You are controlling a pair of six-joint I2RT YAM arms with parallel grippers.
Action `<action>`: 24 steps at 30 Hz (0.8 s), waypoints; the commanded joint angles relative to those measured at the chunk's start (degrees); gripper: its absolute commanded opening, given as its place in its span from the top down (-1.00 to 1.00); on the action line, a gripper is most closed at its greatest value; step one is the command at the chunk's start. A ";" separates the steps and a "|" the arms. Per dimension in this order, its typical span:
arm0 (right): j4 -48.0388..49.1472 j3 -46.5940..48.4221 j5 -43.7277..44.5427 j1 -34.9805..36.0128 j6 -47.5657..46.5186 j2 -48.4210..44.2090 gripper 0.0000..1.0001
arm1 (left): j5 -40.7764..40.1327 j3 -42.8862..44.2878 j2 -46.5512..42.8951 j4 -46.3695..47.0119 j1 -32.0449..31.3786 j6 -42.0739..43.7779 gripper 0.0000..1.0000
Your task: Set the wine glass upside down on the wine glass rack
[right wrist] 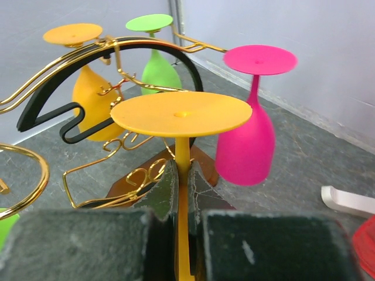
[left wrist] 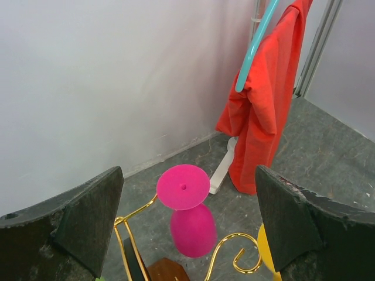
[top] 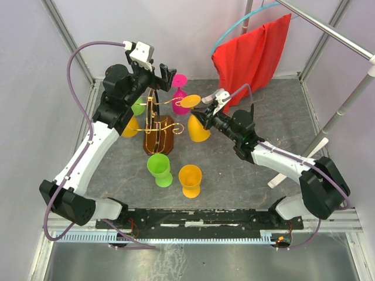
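My right gripper is shut on the stem of a yellow wine glass, held upside down with its foot on top, just right of the wine glass rack. In the right wrist view both fingertips press the stem, with the rack's brown base and gold wire arms right behind. A pink glass, a green glass and an orange glass hang upside down on the rack. My left gripper stands open above the rack's back, empty, with the pink glass below it.
A green glass and an orange glass stand on the grey table in front of the rack. A red cloth hangs on a teal hanger at the back right. A white pipe frame slants along the right side.
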 commanded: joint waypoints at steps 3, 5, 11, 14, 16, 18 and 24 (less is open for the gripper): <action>13.85 0.01 -2.24 2.85 -4.25 3.99 0.99 | 0.87 -0.22 -2.26 0.99 0.94 -2.14 -0.98; 15.84 0.15 -2.62 3.31 -4.41 5.43 0.99 | 0.89 -0.39 -2.26 0.90 1.18 -2.05 -0.98; 21.53 1.66 -2.39 4.31 -4.40 10.08 0.99 | 0.90 -0.19 -2.26 0.61 1.66 -1.68 -0.98; 23.48 2.90 -2.13 4.62 -4.43 12.50 0.99 | 0.76 -0.06 -2.26 0.31 1.84 -1.20 -0.98; 24.50 3.65 -1.92 4.82 -4.40 13.96 0.99 | 0.74 0.03 -2.20 0.17 2.00 -1.00 -0.98; 25.69 4.36 -1.26 4.89 -4.33 15.29 0.99 | 0.76 0.07 -2.10 0.00 2.10 -0.75 -0.98; 27.89 6.21 0.90 5.24 -3.85 17.95 0.99 | 0.73 0.21 -1.83 -0.10 2.28 -0.44 -0.98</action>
